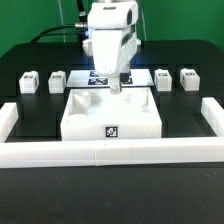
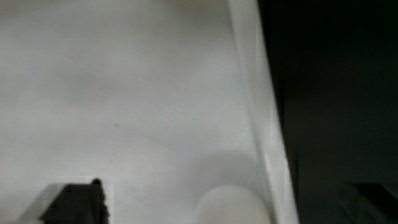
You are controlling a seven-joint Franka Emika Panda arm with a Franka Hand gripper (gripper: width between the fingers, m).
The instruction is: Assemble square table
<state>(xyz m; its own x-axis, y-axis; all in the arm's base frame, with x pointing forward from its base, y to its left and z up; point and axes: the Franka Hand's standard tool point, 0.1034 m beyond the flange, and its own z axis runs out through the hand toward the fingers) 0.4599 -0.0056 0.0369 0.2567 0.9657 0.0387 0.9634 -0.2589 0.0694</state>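
In the exterior view the square table top (image 1: 112, 110) lies flat in the middle of the black table (image 1: 30, 108), with its raised rim upward and a black-white tag (image 1: 112, 129) on the side wall that faces the camera. The long white border wall (image 1: 110, 153) runs just in front of it and turns back at both ends. Behind the top, four small blocks stand in one row, well apart from it: at the exterior view's left one leg block (image 1: 28, 81) and a second leg block (image 1: 57, 79) nearer the middle, at the exterior view's right a third leg block (image 1: 163, 77) and a fourth leg block (image 1: 188, 77) further out. Between the two pairs the marker board (image 1: 98, 77) lies flat, partly hidden by the arm (image 1: 110, 35). The arm comes down from above, and its gripper (image 1: 116, 86) is over the far edge of the top; from here I cannot tell if it touches the top. In the wrist view the white surface of the top (image 2: 125, 100) fills most of the picture, and its rim (image 2: 263, 110) runs as a bright line beside the dark table (image 2: 338, 100). The gripper (image 2: 222, 205) has its jaws wide apart: one dark finger (image 2: 71, 205) shows over the white surface and the other finger (image 2: 377, 205) over the dark table, with the rim between them. A pale round shape near the rim is too blurred to name
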